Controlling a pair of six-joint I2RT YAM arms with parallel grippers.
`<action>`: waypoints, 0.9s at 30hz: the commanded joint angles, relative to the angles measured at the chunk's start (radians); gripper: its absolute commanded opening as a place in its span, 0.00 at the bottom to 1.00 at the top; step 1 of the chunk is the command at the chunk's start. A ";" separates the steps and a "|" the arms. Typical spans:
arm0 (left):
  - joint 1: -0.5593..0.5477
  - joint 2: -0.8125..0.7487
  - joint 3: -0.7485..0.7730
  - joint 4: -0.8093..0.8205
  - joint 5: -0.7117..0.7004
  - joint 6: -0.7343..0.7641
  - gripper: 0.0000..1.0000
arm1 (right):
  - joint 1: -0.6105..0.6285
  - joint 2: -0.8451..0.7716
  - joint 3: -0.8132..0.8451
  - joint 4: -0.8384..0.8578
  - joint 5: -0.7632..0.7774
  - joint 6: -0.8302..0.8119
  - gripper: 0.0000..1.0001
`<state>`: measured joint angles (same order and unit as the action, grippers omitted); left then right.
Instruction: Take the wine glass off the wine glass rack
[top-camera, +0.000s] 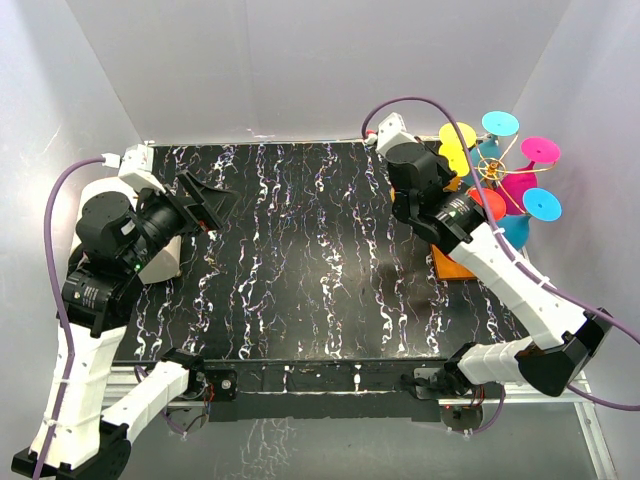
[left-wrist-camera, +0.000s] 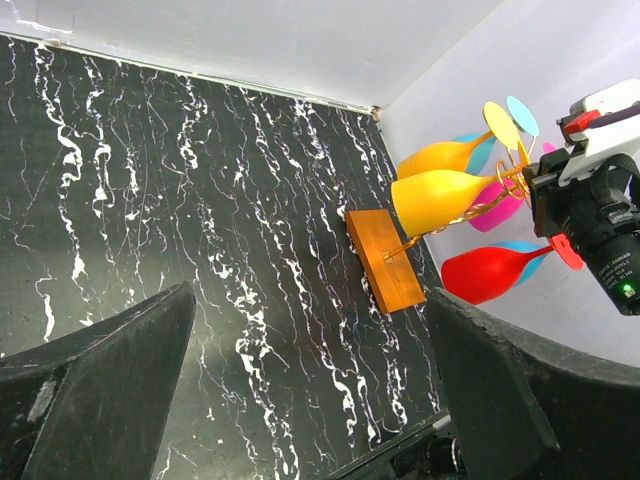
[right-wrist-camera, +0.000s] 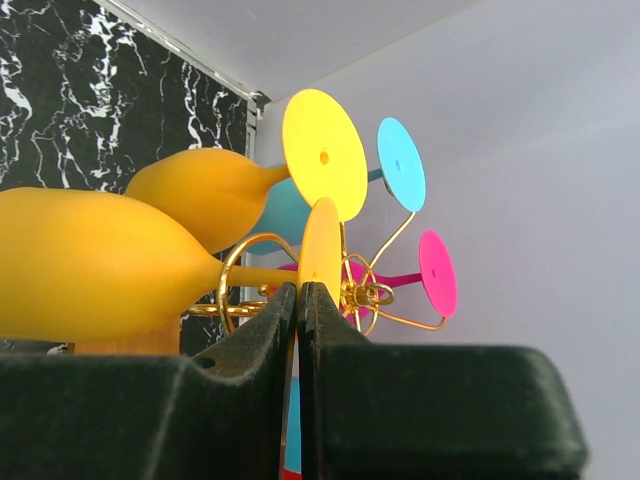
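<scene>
Your right pincer (right-wrist-camera: 300, 292) is clamped on the foot of a yellow glass (right-wrist-camera: 90, 265), which hangs from the hooks of the rack (left-wrist-camera: 385, 262) beside a second yellow glass (right-wrist-camera: 205, 195). Your left pincer (left-wrist-camera: 310, 300) gapes wide, well apart from the rack.

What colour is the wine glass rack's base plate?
Orange. The base plate shows best in the left wrist view.

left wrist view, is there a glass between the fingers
No, the fingers are spread wide with only table between them, and the rack stands well beyond.
</scene>
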<state>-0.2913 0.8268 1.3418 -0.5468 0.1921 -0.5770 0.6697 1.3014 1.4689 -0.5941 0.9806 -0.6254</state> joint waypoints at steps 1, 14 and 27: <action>-0.006 0.001 0.035 0.011 0.017 0.006 0.99 | -0.019 -0.047 0.002 0.048 0.043 0.015 0.00; -0.005 -0.003 0.031 0.012 0.021 -0.005 0.99 | -0.021 -0.116 -0.030 -0.046 0.016 0.059 0.00; -0.006 0.026 0.026 0.022 0.032 -0.033 0.99 | 0.004 -0.226 -0.055 -0.103 -0.200 0.059 0.00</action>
<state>-0.2913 0.8429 1.3464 -0.5461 0.2008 -0.5957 0.6544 1.1355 1.4078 -0.7017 0.8913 -0.5777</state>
